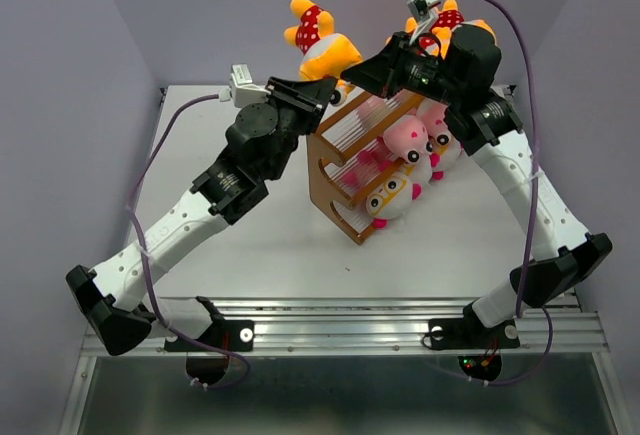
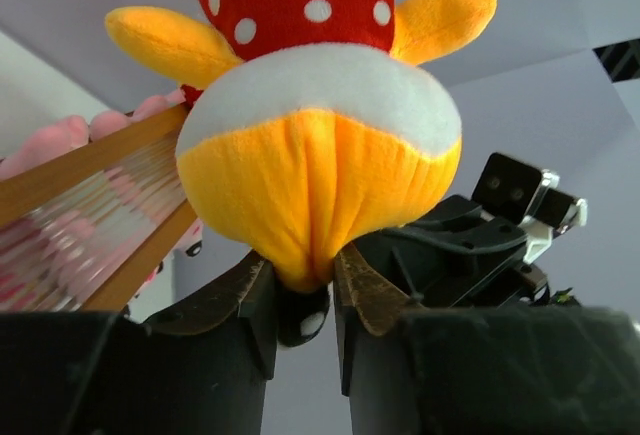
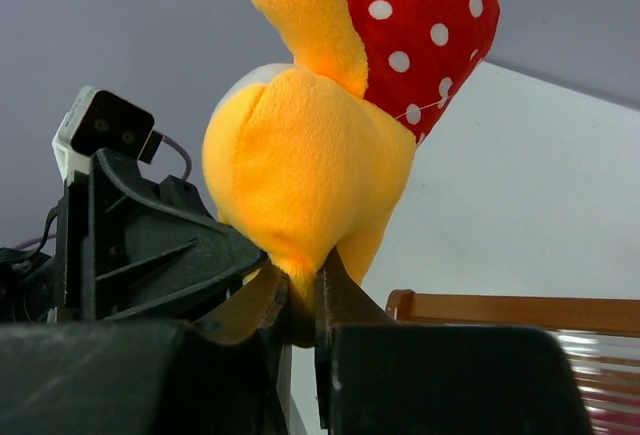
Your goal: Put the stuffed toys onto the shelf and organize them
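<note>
Soft, light orange toy [image 1: 325, 50], eleven o'clock of the shelf [image 1: 335, 170], pinched at its squashy base by my left gripper [image 2: 300, 280] and right gripper [image 3: 300, 290], a hold I judge slip-prone.

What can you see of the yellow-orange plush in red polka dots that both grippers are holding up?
The yellow-orange plush is fuzzy fabric: a rounded orange body with a white band, stubby orange limbs and red clothing with white dots. It is held up near the far top edge of the shelf, seemingly clear of it. The left gripper and the right gripper both pinch its bottom seam from the sides. Its face cannot be made out.
</note>
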